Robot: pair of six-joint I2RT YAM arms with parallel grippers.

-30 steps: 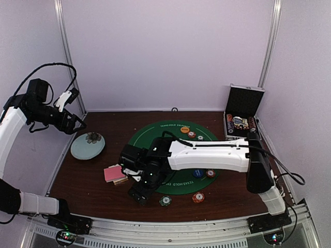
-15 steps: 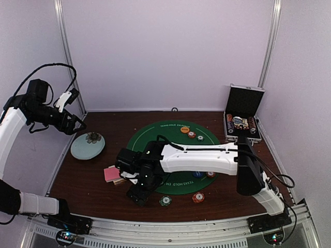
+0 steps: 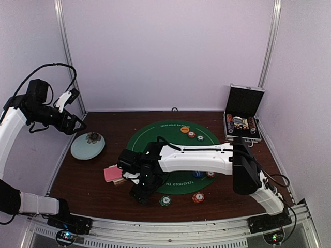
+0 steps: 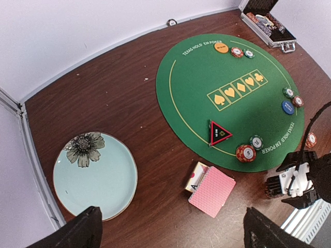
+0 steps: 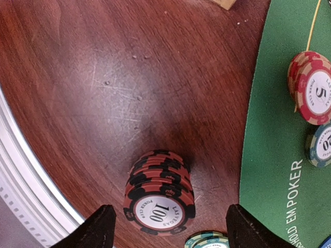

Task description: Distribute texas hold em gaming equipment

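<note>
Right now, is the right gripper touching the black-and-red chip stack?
Apart. The right wrist view shows a clear gap between the chip stack and each finger of the right gripper.

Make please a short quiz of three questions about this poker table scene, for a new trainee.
1. True or false: the playing cards lie on the green mat.
2. Which number is on top of the chip stack framed by the right gripper? A) 5 B) 20 C) 100
3. Fill in: the left gripper is ____ and holds nothing.

Key: 1 false, they lie beside it; 2 C; 3 open.
</note>
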